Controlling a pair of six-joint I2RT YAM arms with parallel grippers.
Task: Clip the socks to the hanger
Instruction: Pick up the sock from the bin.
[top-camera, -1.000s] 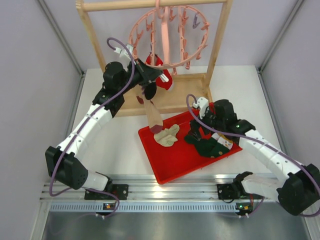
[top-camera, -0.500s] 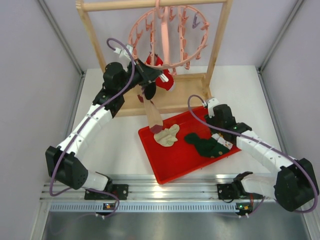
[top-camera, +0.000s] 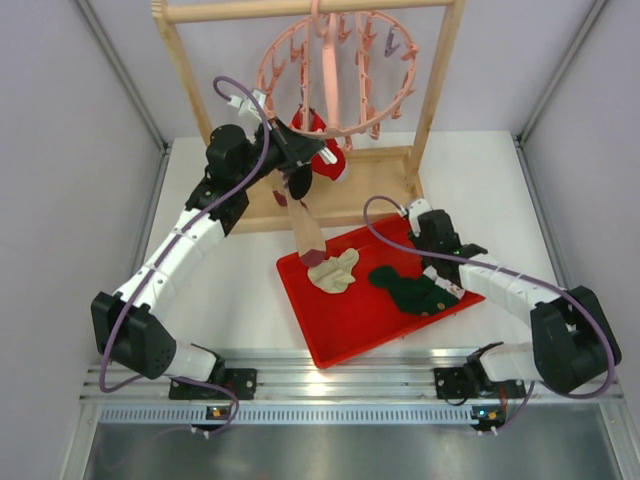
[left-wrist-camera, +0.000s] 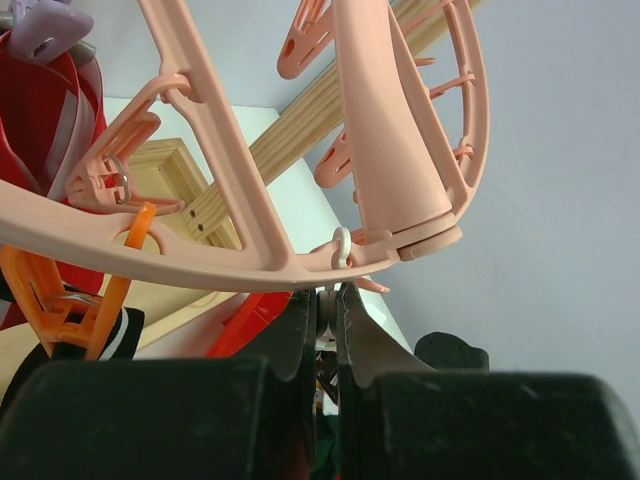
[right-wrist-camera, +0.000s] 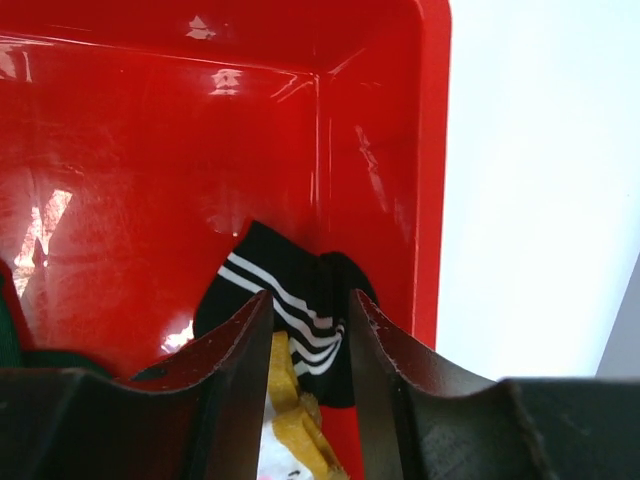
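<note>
The pink round hanger (top-camera: 335, 75) hangs from the wooden rack, and a red sock (top-camera: 328, 152) is clipped to it. My left gripper (top-camera: 297, 165) is just under the ring (left-wrist-camera: 250, 200), its jaws almost closed (left-wrist-camera: 325, 310) on a small pale peg. A tan sock with a purple toe (top-camera: 305, 225) hangs below that gripper, down to the tray. My right gripper (top-camera: 440, 265) is open over the tray's right corner. Its jaws (right-wrist-camera: 310, 330) stand either side of a black sock with white stripes (right-wrist-camera: 300, 310). A cream sock (top-camera: 335, 270) and a dark green sock (top-camera: 410, 290) lie in the tray.
The red tray (top-camera: 340, 330) sits mid-table, and its rim (right-wrist-camera: 432, 150) is just right of my right jaw. The wooden rack (top-camera: 435, 100) stands at the back. An orange peg (left-wrist-camera: 90, 300) hangs by the red sock. A yellow and white fabric piece (right-wrist-camera: 285, 410) lies under the black sock.
My right gripper has swung from above the green sock back to the tray's right corner, over the black striped sock. The left arm and the tan sock have not moved.
</note>
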